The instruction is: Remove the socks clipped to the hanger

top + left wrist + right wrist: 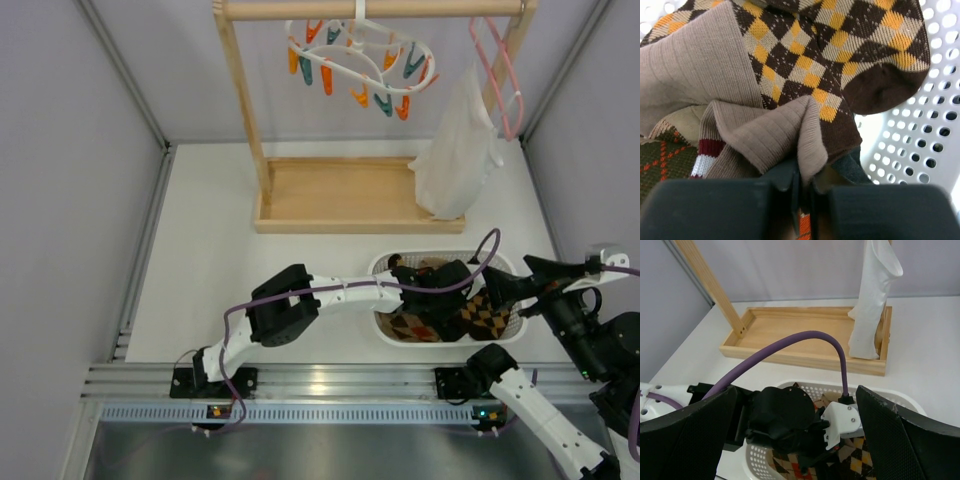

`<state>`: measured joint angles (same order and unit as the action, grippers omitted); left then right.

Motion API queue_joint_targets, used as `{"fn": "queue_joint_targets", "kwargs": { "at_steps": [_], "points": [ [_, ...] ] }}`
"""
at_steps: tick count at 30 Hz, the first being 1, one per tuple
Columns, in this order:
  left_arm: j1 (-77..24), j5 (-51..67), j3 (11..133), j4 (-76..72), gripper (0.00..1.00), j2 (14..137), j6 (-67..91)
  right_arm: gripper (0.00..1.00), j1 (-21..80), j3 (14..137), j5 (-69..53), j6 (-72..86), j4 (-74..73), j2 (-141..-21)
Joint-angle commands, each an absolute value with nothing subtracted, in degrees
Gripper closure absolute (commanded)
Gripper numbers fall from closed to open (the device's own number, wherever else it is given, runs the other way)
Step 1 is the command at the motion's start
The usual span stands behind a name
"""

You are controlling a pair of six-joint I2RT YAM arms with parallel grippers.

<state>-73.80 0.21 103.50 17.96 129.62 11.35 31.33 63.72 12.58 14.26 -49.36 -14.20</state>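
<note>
The white oval hanger (pixel 360 60) hangs from the wooden rack's top bar, its orange and teal clips showing no socks on them. Several socks lie in a white perforated basket (pixel 440 341). My left gripper (pixel 443 305) reaches down into that basket and is shut on a fold of a tan ribbed sock (pixel 765 135). A brown and yellow argyle sock (pixel 805 60) lies just beyond it. My right gripper (pixel 497 292) stands open at the basket's right side, with the left wrist between its fingers in the right wrist view and nothing held.
The wooden rack's tray base (pixel 340 195) stands behind the basket. A white garment (pixel 455 160) hangs from a pink wire hanger (pixel 497 70) at the rack's right end. The left arm's purple cable (pixel 790 342) arches over the basket. Grey walls close both sides.
</note>
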Motion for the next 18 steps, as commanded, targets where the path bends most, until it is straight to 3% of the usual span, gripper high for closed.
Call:
{"fn": "queue_joint_targets", "kwargs": {
  "at_steps": [1,8,18],
  "points": [
    [-74.0,-1.5,103.4,19.1,0.88,129.5,14.1,0.01,31.8,63.5,9.5,15.8,-46.2,-13.5],
    [-74.1,-4.3,104.3,19.1,0.61,126.2,19.2,0.01,31.8,63.5,9.3,16.1,-46.0,-13.3],
    [-74.6,-11.7,99.5,19.2,0.34,115.1,24.1,0.01,31.8,63.2,10.3,16.3,-46.1,-15.2]
  ]
}}
